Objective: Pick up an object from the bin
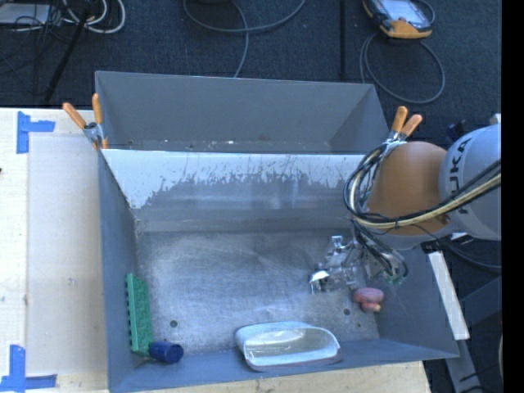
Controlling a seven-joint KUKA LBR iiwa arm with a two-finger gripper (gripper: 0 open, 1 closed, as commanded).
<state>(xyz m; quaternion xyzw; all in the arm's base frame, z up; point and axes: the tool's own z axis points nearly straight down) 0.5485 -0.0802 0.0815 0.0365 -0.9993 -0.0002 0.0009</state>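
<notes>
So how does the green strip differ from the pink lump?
The green strip is long, thin and ridged; the pink lump is short and rounded. The strip lies along the left wall, by a blue cap; the lump lies at the right, close beside the gripper. The strip is by far the longer of the two. Both rest on the bin floor.

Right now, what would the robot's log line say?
pincer: in bin, right side | nearest: pink lump | also: white tray, green comb, blue cap
</notes>
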